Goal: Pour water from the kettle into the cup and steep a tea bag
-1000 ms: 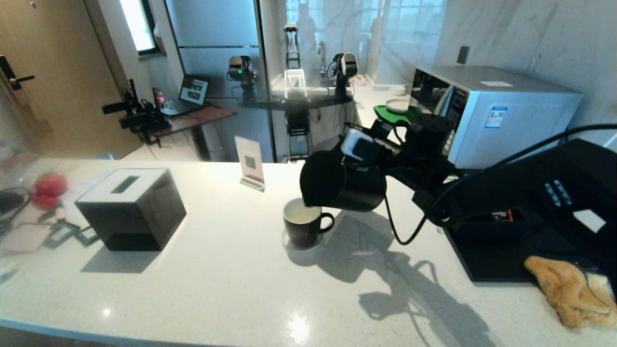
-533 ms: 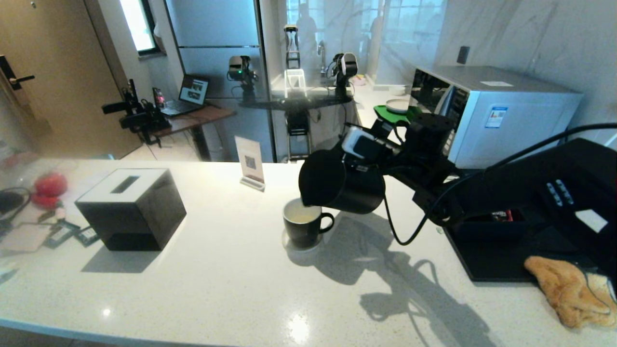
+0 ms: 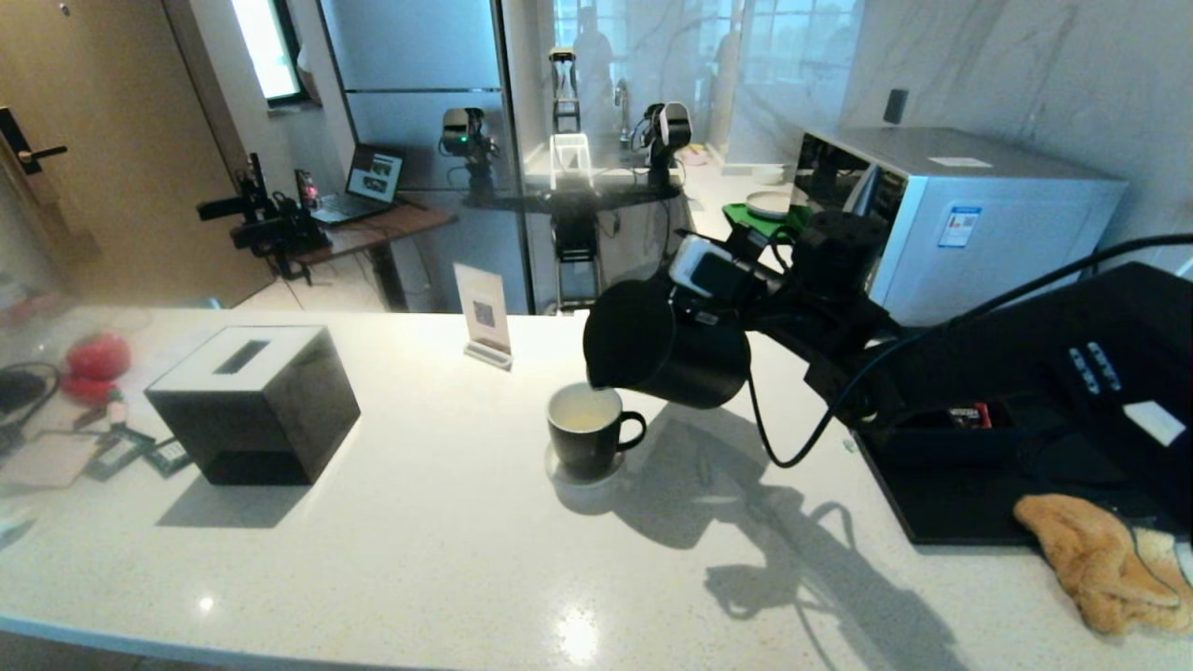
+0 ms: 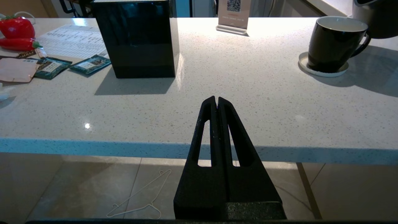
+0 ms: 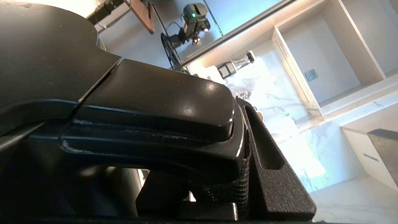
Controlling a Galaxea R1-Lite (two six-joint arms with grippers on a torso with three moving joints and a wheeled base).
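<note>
White speckled counter [image 3: 391, 522], mid-span: the kettle [image 3: 666, 349] is held tipped by its handle in the clamped right gripper [image 3: 736, 298] above the cup [image 3: 585, 431], where water could be spilled past the rim by over-tilting; the left gripper [image 4: 216, 102], pressed together, is parked off the near edge.

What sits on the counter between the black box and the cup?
Bare counter between black box and cup; the QR sign stand stands further back. Head view shows it.

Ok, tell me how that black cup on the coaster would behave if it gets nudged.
The cup looks ceramic and wide-based, so it would probably slide rather than tip. It stands on a small white coaster, which may shift with it. It seems to hold liquid, so a sharp push could slop some over the rim.
</note>
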